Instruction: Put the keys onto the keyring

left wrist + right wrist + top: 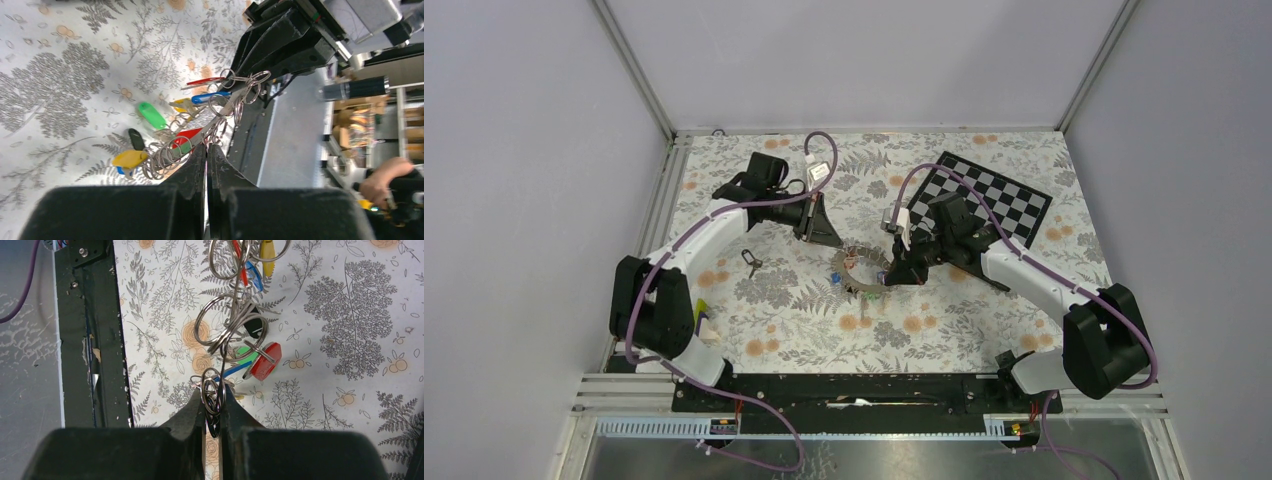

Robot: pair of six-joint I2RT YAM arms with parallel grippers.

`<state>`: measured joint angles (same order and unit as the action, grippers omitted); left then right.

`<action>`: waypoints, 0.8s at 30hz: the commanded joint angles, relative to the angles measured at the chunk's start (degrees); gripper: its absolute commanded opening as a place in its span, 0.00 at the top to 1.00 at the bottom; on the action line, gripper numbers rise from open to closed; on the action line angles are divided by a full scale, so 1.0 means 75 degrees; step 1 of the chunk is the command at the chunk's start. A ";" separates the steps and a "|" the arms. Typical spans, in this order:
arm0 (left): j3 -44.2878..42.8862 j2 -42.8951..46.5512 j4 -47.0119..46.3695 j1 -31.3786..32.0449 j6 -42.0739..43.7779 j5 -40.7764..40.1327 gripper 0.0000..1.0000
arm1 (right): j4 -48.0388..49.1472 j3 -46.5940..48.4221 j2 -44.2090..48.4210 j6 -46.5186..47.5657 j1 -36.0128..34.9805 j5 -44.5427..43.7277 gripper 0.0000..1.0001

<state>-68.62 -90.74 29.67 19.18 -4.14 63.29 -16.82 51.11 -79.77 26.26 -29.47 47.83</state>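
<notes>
The grey keyring (849, 283) sits mid-table between both grippers, with several bright-headed keys hanging from it on small wire rings. The left wrist view has it edge-on as a flat grey bar (227, 105), with green (151, 115), yellow (129, 158), red (202, 81) and blue (210, 97) keys on it. My left gripper (206, 149) is shut, its tips pinching the keyring's near rim. My right gripper (214, 400) is shut on the opposite rim and a bunch of wire rings; a red key (265, 361) dangles beyond. A loose dark key (752, 263) lies on the cloth to the left.
A black-and-white chequered board (994, 195) lies at the back right, behind the right arm. Flowered cloth covers the table. A black rail (95, 340) runs along the near edge, and grey walls close in the left, right and back sides.
</notes>
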 commanded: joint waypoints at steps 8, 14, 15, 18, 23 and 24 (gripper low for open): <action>-0.1352 0.0826 0.0920 0.0773 0.2354 -0.0155 1.00 | -0.0098 0.0403 0.0526 0.0073 -0.0008 -0.0342 0.61; -0.1998 0.0778 0.1981 0.1007 0.3849 -0.0286 1.00 | -0.0727 0.1322 0.0879 0.0472 -0.0006 -0.0806 0.43; -0.2057 0.0778 0.2101 0.1049 0.4087 -0.0359 1.00 | -0.0790 0.1425 0.0910 0.0487 -0.0002 -0.0805 0.42; -0.2057 0.0846 0.2176 0.1121 0.4446 -0.0535 1.00 | -0.0991 0.1701 0.1023 0.0496 -0.0007 -0.0657 0.40; -0.1817 0.0945 0.2173 0.1281 0.4912 -0.0436 1.00 | -0.0972 0.1947 0.1042 0.0342 0.0016 -0.0351 0.40; -0.1766 0.0957 0.2132 0.1302 0.4935 -0.0386 1.00 | -0.0932 0.1983 0.0996 0.0287 0.0016 -0.0226 0.41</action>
<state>-81.56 -87.05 46.68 27.83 27.66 58.00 -22.33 63.29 -72.38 28.71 -29.45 43.22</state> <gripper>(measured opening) 0.010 0.600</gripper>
